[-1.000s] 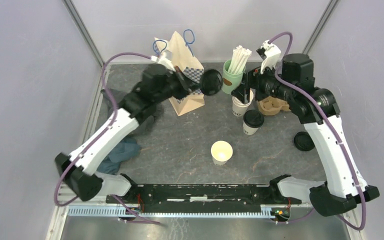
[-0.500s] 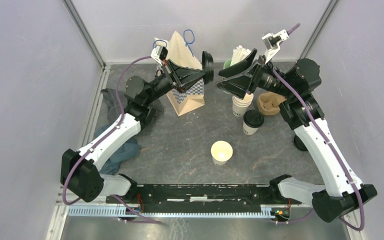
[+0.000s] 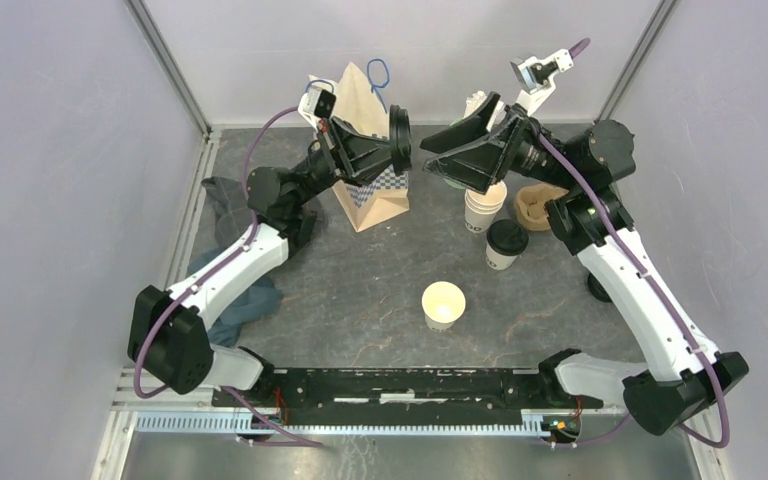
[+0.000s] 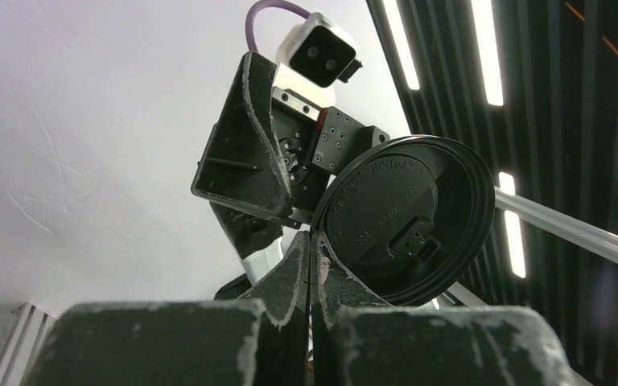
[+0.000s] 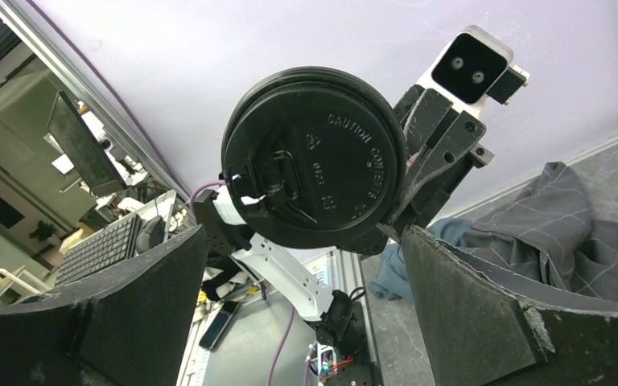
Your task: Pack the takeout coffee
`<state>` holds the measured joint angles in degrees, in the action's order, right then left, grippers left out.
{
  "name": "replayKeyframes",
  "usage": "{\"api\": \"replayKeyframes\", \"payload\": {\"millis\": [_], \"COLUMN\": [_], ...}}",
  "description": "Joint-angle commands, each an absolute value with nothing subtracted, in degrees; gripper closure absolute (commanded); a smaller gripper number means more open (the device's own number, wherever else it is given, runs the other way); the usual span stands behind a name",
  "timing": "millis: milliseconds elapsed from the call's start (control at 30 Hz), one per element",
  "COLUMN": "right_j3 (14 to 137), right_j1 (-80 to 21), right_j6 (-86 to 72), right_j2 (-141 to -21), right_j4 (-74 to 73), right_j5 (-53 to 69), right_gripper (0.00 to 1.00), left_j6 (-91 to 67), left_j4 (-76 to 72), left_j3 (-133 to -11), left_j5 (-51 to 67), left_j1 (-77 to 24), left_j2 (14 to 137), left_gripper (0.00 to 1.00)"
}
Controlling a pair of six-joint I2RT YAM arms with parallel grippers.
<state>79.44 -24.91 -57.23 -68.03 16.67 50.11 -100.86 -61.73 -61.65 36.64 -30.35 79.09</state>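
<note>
Both arms are reaching up over the far half of the tabletop (image 3: 360, 290), with their hands facing each other in the air. The left hand (image 3: 388, 150) is pinching the rim of a round black lid (image 3: 401, 138) with its fingers closed tight, holding it on edge. The right hand (image 3: 427, 150) is pointing at the lid's face with its fingers spread wide and gripping nothing. The lid is hanging just in front of that gap, apart from both fingers.

A brown paper bag (image 3: 372, 195) is standing below the left hand, near the far edge. A topless white cup (image 3: 481, 212) is sitting under the right hand, and a brown carrier (image 3: 538, 205) is lying toward the far right corner. A capped cup (image 3: 505, 245) is standing just nearer than the topless one. A second uncovered cup (image 3: 443, 304) is standing mid-tabletop. A grey cloth (image 3: 228, 300) is lying along the left edge.
</note>
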Motion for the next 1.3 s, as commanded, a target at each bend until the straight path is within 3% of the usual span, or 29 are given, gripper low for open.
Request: {"api": "replayKeyframes", "payload": {"millis": [0,900,1100,1267], "right_j3": [82.97,87.35,87.45,86.84], "right_j1": [-26.30,-28.78,-28.92,-28.99], "right_j6": [-55.77,-49.74,-50.08,-49.88], "right_j2": [-69.36,-72.32,-72.57,-72.27], "right_j4": [15.46,8.61,8.78,8.27], "right_j5": [48.33,45.42,45.51,45.12], "right_gripper": [0.02,0.02,0.11,0.12], "left_j6": [-103.31,-101.34,-101.34,-101.19], "left_j4": [-64.55,-60.57,-60.48,-60.26], "left_j3": [-61.24,-59.81,-60.13,-59.94], "left_j5": [38.90,39.51,39.46,39.49], "left_j1": [-30.32,-30.32,-30.32,-30.37], "left_j2": [79.32,79.26,79.54,79.48], "left_gripper": [0.98,0.98,0.98,0.98]}}
